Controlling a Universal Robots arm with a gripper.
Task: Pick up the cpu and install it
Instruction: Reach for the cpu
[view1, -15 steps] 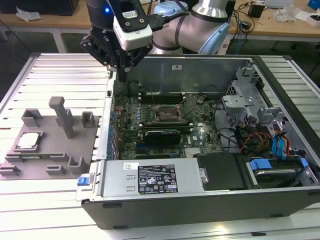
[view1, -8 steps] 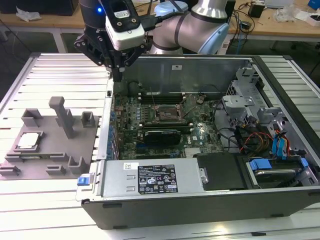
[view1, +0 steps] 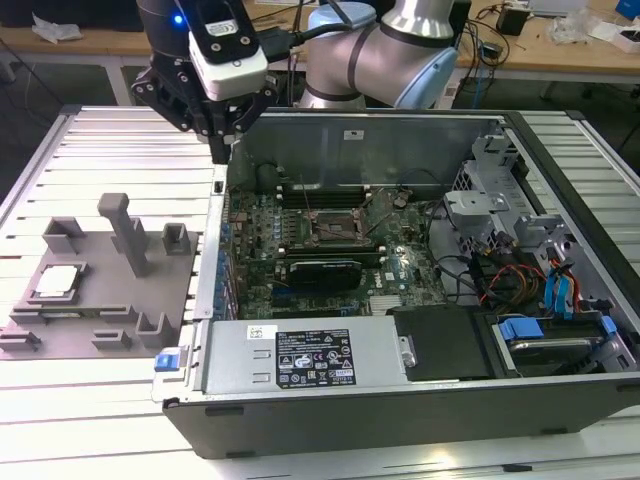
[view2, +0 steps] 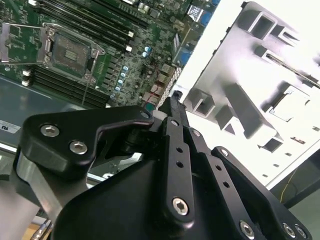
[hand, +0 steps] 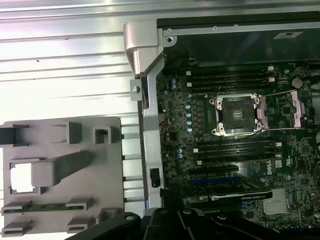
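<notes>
My pincer hangs with its tips closed on nothing over the rim of the computer case, the cpu sitting well away and lower in its fixture plate, so I judge this reach needs a square, centred line over the chip.

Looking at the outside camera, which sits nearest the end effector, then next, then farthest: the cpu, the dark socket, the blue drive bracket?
From the end effector, exterior view:
1. dark socket: inside the case.
2. cpu: on the grey fixture plate, exterior view's left.
3. blue drive bracket: exterior view's right.
</notes>
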